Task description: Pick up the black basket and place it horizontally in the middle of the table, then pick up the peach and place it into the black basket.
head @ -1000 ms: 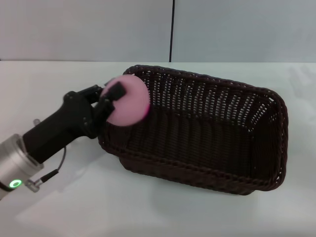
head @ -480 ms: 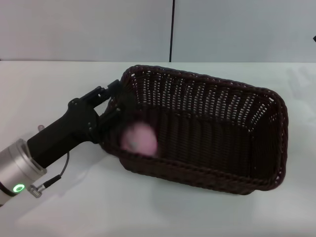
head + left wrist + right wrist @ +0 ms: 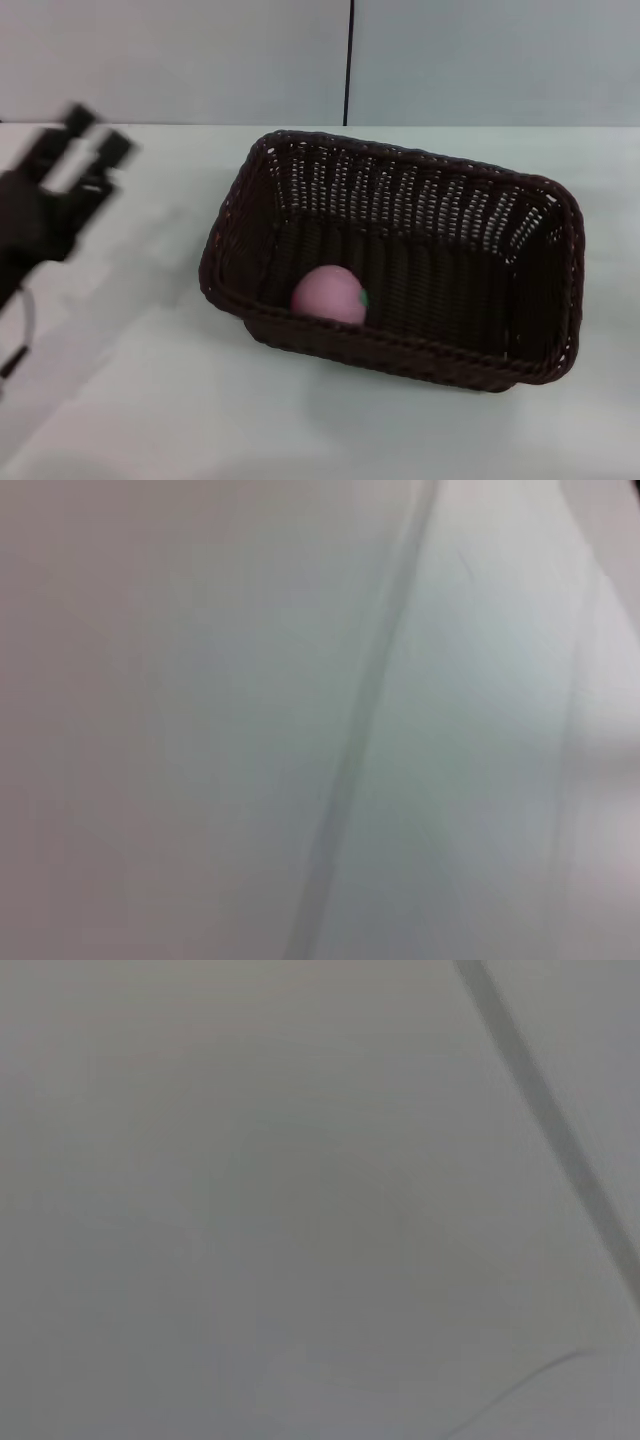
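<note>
The black basket (image 3: 420, 210) lies on the white table (image 3: 150, 400), its long side running left to right, a little right of the middle. The pink peach (image 3: 328, 296) rests inside it on the floor at the near left corner, its green leaf mark facing right. My left gripper (image 3: 85, 140) is open and empty, raised at the far left of the head view, well clear of the basket. The right gripper is out of view. Both wrist views show only plain pale surface.
A grey wall with a dark vertical seam (image 3: 350, 60) stands behind the table. White tabletop surrounds the basket on all sides.
My left gripper let go of the peach over the basket's left end; the peach dropped onto the basket floor. The arm has since pulled back up and to the left.
</note>
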You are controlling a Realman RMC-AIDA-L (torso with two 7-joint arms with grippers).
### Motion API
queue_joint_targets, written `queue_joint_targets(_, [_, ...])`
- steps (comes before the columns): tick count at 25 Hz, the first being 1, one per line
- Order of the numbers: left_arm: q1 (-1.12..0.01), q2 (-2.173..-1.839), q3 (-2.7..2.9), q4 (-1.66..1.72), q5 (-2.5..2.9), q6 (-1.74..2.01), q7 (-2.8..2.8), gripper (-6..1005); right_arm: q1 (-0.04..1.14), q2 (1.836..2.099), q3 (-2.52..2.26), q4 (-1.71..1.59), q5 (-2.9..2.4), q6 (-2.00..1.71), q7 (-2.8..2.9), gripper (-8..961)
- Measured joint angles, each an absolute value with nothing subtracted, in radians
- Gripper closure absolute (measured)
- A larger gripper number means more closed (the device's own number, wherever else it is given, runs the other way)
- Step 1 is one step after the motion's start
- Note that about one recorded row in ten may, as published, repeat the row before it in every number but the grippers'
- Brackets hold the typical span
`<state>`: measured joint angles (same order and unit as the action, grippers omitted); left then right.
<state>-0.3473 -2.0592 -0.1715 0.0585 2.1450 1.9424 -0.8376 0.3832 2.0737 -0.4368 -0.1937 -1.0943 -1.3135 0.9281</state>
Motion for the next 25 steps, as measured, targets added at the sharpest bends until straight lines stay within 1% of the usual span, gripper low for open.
queue_joint_targets(1, [-0.33, -2.059, -0.216, 0.056, 2.145, 1.951, -0.825, 318, 0.362, 2.073, -0.391, -0.21, -1.094, -1.328, 0.928, 532])
queue_joint_targets(2, [-0.283, -2.06, -0.332, 0.052, 2.145, 1.958, -0.788, 315, 0.362, 2.073, -0.391, -0.21, -1.094, -1.328, 0.928, 532])
queue_joint_targets(5, [-0.256, -2.06, -0.395, 0.052, 2.145, 1.959, -0.772, 314, 0.332, 2.074, -0.311, -0.236, -1.094, -1.342, 0.928, 533])
queue_joint_targets(6, [-0.215, -2.062, -0.518, 0.051, 2.145, 1.954, -0.758, 315, 0.323, 2.074, -0.279, -0.242, -1.094, -1.347, 0.928, 534])
queue_joint_targets(12, [-0.202, -2.064, -0.56, 0.051, 2.145, 1.95, -0.751, 318, 0.277, 2.072, -0.159, -0.266, -1.094, -1.362, 0.923, 537])
queue_joint_targets(14, [-0.165, -2.062, -0.705, 0.048, 2.145, 1.921, -0.733, 318, 0.264, 2.073, -0.138, -0.269, -1.094, -1.374, 0.907, 537])
queue_joint_targets(25, [-0.166, -2.063, -0.745, 0.039, 2.146, 1.886, -0.734, 318, 0.265, 2.071, -0.133, -0.264, -1.097, -1.376, 0.9, 537])
